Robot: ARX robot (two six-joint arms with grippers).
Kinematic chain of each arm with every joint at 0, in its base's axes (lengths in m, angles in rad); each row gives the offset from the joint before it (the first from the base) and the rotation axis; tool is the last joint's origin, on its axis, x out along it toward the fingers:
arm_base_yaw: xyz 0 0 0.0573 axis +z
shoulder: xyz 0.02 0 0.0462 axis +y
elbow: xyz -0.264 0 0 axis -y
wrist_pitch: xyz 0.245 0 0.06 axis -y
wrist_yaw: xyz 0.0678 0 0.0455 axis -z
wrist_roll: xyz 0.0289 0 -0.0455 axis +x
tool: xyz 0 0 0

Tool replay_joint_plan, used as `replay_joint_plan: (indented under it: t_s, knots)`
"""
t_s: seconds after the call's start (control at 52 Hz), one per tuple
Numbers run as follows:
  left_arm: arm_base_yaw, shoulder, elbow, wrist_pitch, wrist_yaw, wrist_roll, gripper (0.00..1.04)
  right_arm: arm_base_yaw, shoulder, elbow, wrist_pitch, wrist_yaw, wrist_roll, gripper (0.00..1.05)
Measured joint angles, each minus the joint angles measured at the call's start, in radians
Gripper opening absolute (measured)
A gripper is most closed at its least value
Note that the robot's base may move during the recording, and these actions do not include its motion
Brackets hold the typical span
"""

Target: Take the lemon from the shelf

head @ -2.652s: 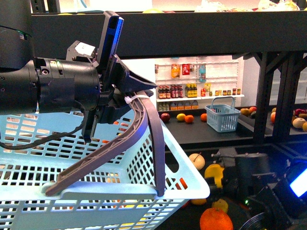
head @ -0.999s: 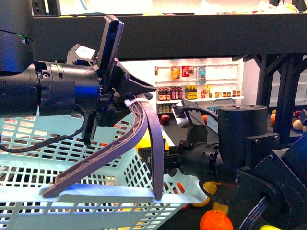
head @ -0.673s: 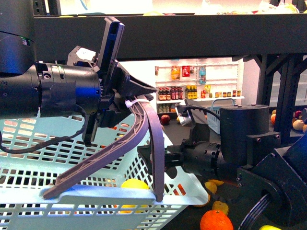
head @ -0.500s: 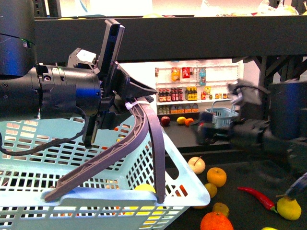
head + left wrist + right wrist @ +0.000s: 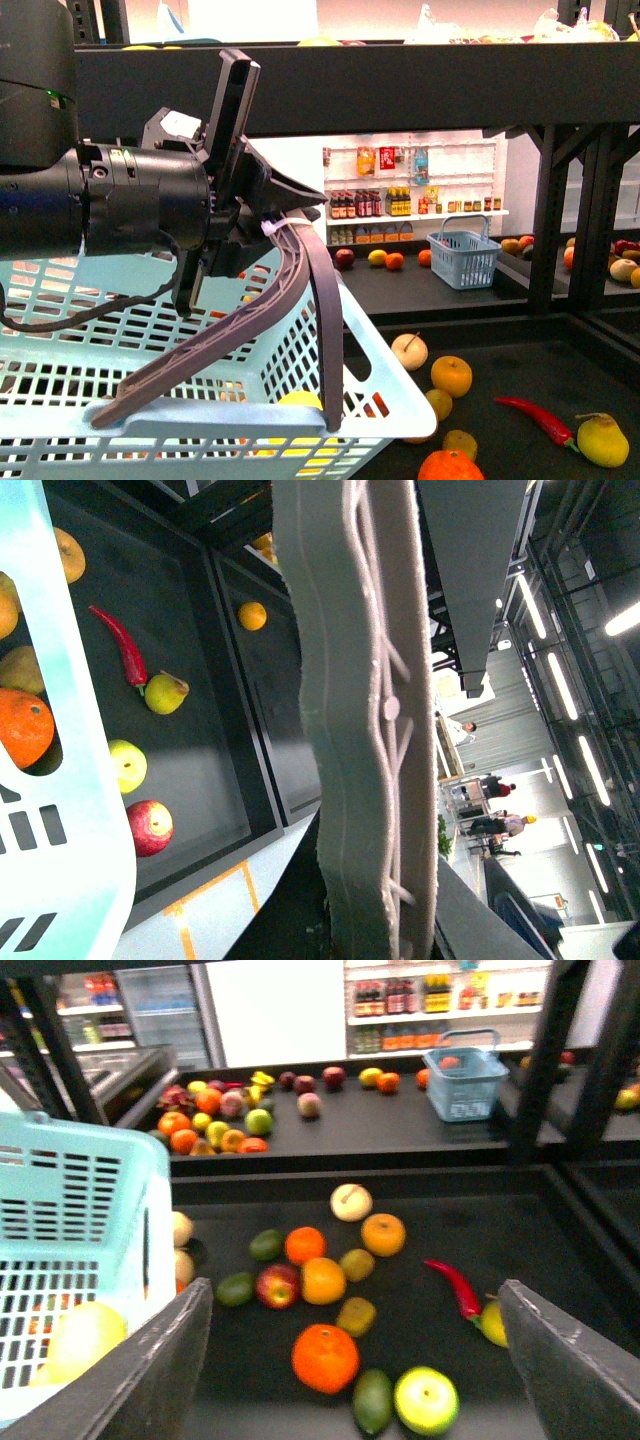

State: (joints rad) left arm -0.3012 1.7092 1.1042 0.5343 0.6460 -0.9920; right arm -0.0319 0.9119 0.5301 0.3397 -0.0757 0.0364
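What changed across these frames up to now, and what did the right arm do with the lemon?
The right arm reached in over the pale blue plastic basket, dropped the small yellow lemon into it, then pulled back out of the front view; its gripper now hangs open over the black shelf tray. The left gripper stayed clamped on the grey basket handle.

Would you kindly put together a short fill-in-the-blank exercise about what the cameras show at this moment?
1. The left claw is shut on the basket's grey ____.
2. The lemon lies inside the light blue ____.
3. On the black shelf, the long thin red thing beside the yellow pear is a ____.
4. In the right wrist view, the right claw is ____, with nothing between its fingers.

Missing words: handle; basket; chili pepper; open
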Motion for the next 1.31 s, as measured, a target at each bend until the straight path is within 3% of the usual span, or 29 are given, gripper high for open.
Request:
replay_joint_plan:
  t_s: [0.058, 0.327, 0.5, 0.98, 1.307]
  knots:
    - [0.0, 0.0, 0.0, 0.0, 0.0, 0.0, 0.1, 0.024, -0.149, -0.089, -0.062, 0.057, -0.013, 0.72]
    - [0.0, 0.0, 0.0, 0.0, -0.001, 0.0, 0.1, 0.028, -0.657, -0.335, -0.331, 0.073, -0.031, 0.28]
    - [0.0, 0.0, 0.0, 0.0, 0.0, 0.0, 0.1, 0.029, -0.858, -0.464, -0.343, 0.073, -0.034, 0.02]
    - [0.0, 0.0, 0.0, 0.0, 0.001, 0.0, 0.1, 0.029, -0.906, -0.515, -0.341, 0.073, -0.034, 0.03]
    - [0.0, 0.0, 0.0, 0.0, 0.0, 0.0, 0.1, 0.029, -0.906, -0.515, -0.341, 0.073, -0.035, 0.51]
